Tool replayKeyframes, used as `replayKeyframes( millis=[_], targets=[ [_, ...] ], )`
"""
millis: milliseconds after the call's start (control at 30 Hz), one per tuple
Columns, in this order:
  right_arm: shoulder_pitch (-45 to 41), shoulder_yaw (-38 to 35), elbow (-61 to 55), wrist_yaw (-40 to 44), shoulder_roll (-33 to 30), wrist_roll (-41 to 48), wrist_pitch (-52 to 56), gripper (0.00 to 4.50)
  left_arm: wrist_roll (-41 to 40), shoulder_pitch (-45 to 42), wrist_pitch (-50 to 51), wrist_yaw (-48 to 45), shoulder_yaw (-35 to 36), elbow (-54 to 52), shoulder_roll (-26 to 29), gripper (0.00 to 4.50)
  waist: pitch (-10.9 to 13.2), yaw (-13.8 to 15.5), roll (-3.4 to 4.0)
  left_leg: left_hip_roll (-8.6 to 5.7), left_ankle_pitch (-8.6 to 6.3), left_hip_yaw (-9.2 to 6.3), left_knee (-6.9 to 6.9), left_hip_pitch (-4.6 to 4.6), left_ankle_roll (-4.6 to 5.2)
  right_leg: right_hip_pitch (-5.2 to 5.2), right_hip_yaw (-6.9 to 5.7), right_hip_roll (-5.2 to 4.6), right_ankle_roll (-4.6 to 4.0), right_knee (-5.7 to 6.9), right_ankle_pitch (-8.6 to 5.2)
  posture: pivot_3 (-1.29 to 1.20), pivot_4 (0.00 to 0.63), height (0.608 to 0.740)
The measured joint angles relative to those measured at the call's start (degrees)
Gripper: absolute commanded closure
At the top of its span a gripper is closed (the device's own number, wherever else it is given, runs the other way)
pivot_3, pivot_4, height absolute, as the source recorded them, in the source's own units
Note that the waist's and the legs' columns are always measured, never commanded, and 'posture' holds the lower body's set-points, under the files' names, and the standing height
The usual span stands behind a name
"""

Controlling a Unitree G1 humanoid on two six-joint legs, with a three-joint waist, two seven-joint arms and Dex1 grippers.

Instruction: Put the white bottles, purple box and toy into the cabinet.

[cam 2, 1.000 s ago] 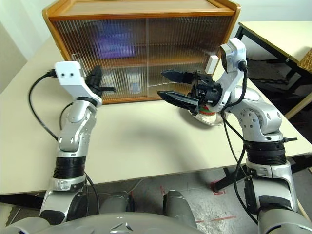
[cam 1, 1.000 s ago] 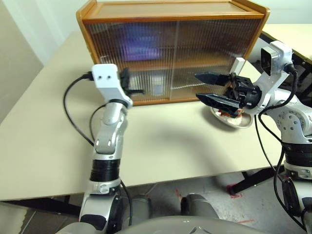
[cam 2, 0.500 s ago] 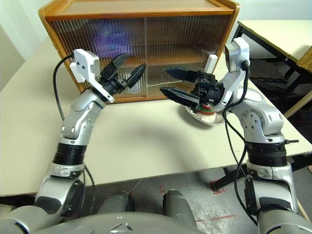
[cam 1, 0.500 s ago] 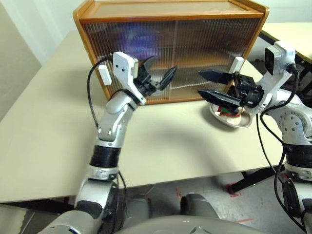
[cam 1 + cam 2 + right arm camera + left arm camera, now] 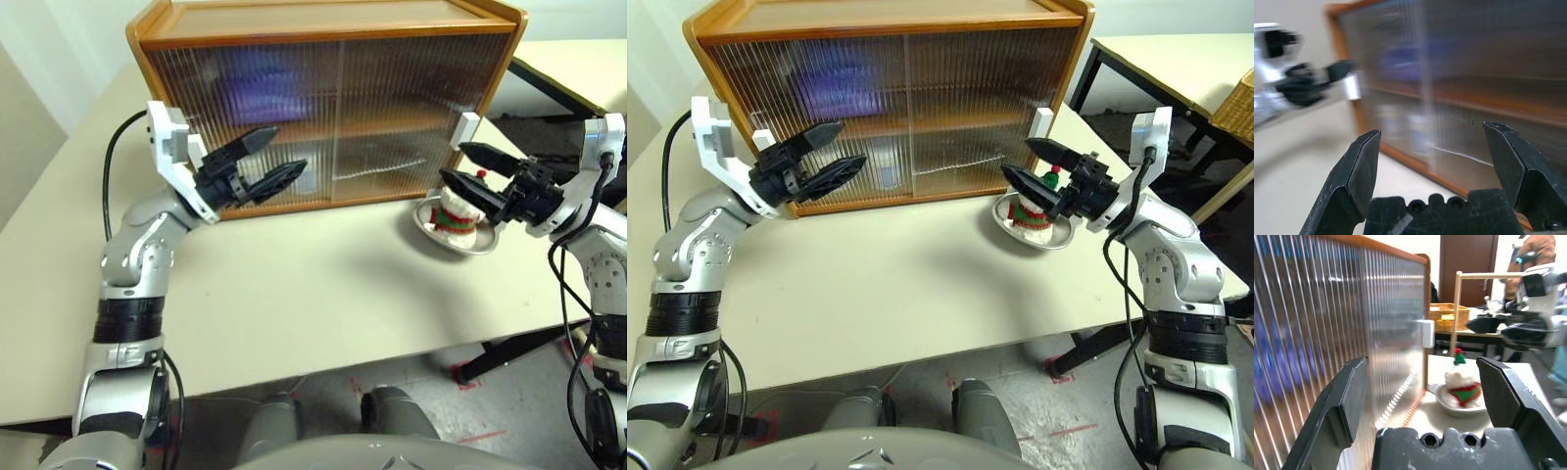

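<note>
**Desk:** What does the frame give us?

**Photographer:** Both sliding doors of the cabinet (image 5: 333, 103) are drawn shut. A purple blur and pale shapes show behind the ribbed panels, likely the purple box (image 5: 257, 95) and the white bottles (image 5: 884, 168). The toy (image 5: 457, 211) sits in a steel dish (image 5: 438, 237) on the surface (image 5: 323, 294), just beside the cabinet's right end.

**Desk:** And the arms?

**Photographer:** The left end effector (image 5: 263, 164) hangs wide open and empty near the left door. The right end effector (image 5: 471, 168) is spread wide too, gripping nothing, just beside the toy.

**Desk:** Risks?

**Photographer:** In my judgement, the closed doors block the way in. A grab at the bear could also catch the dish rim and drag or tip it off the nearby edge.
</note>
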Motion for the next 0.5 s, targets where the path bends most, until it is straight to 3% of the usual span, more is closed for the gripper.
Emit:
replayKeyframes(
  millis=[100,200,500],
  targets=[
    [-1.65,-0.1,5.24,-1.88,-0.5,-3.27,-2.58,0.0,-2.61,2.21,2.7,0.21,1.75,-3.7,0.86,0.03,0.01,-0.03,0.02,0.0,0.0,0.07,0.0,0.2,0.0,0.12,0.01,-0.04,-0.02,0.04,0.0,0.03,0.0,0.74],
    [-5.83,0.1,13.05,-6.09,-1.59,-8.24,-4.29,0.63,-4.26,4.3,4.21,1.35,2.85,-6.82,0.94,0.0,0.05,-0.09,0.06,-0.01,0.0,0.19,-0.01,0.31,-0.01,0.13,0.08,-0.06,-0.11,0.12,0.0,0.03,0.0,0.74],
    [-15.61,3.49,27.9,-11.93,-2.03,-16.23,-4.35,4.14,-6.18,6.52,5.13,4.7,3.82,-11.14,-0.04,0.0,0.07,0.03,0.09,-0.03,0.01,0.17,-0.04,0.32,0.02,0.12,0.17,0.01,-0.1,0.2,-0.08,0.06,0.0,0.74]
  ],
)
